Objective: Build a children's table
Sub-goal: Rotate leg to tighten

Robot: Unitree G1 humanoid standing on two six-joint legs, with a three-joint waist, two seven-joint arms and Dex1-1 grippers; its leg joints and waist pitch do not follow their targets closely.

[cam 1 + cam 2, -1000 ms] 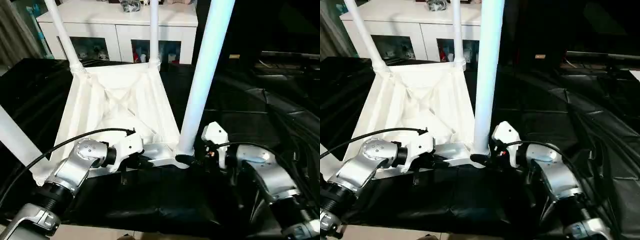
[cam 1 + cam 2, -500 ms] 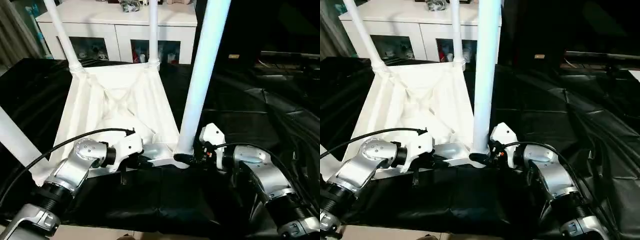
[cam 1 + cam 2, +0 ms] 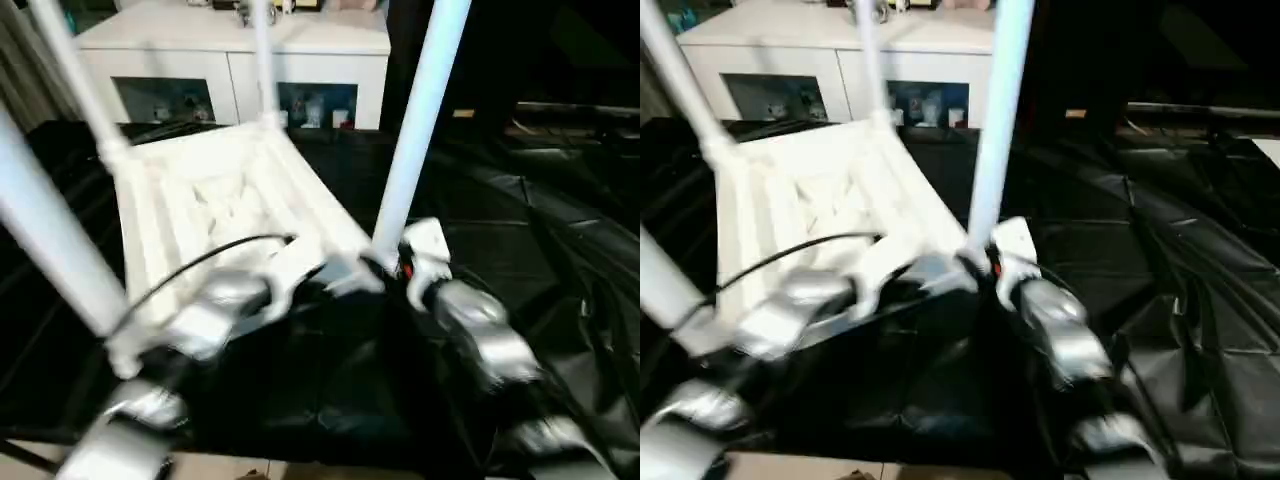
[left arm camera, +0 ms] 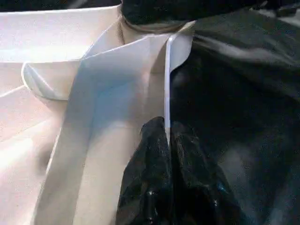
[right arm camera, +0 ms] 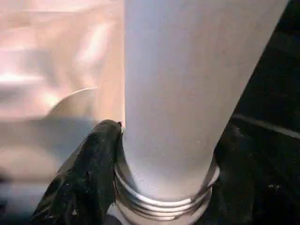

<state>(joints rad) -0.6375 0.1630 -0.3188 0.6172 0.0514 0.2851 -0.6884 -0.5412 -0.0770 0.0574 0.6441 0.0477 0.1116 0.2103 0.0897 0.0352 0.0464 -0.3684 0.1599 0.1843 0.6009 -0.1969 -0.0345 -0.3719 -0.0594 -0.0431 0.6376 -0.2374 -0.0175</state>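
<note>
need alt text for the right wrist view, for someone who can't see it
Close up, the right hand grips the base of a thick white table leg, one black finger pressed against its side. The leg's threaded end sits right at the grip, with the white tabletop behind and black sheeting beside it.

White table (image 3: 210, 190), white legs (image 3: 418, 110), black cloth (image 3: 520, 240)

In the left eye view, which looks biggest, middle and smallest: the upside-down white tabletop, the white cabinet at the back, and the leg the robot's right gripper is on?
1. tabletop, largest.
2. white cabinet; it stands farther back, so it may really be bigger.
3. leg at the right gripper, smallest: long but thin.
</note>
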